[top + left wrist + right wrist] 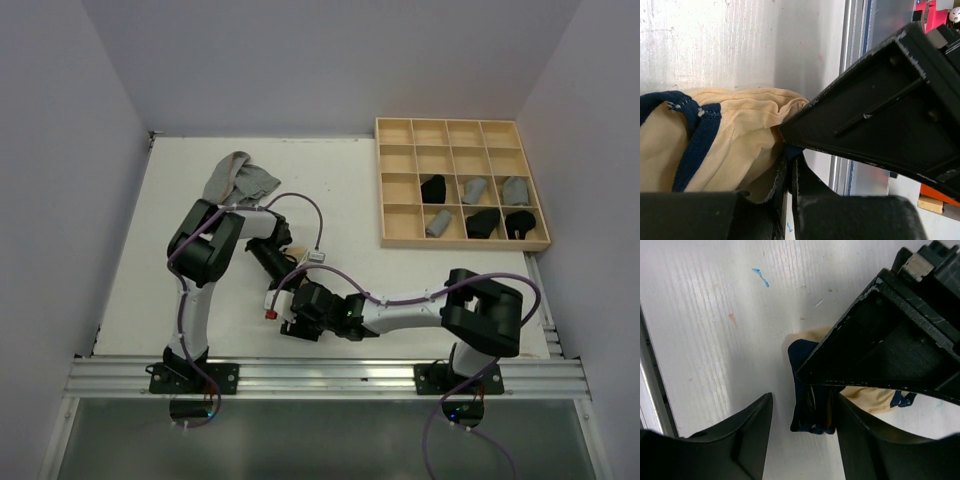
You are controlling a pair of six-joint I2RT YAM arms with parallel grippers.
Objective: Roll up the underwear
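The tan-beige underwear (735,145) with dark navy trim lies on the white table. My left gripper (790,185) is shut on its edge. In the right wrist view its navy edge (812,412) hangs below the left gripper's black body, between the fingers of my right gripper (802,440), which is open around it without pinching. In the top view the two grippers meet at the near middle of the table, left gripper (272,258) above right gripper (292,312); only a scrap of tan cloth (296,247) shows. A grey underwear pile (240,178) lies at the far left.
A pale wooden grid tray (400,225) stands at the far right, with several rolled black and grey garments in its lower cells. The metal rail (330,375) runs along the near table edge, close to both grippers.
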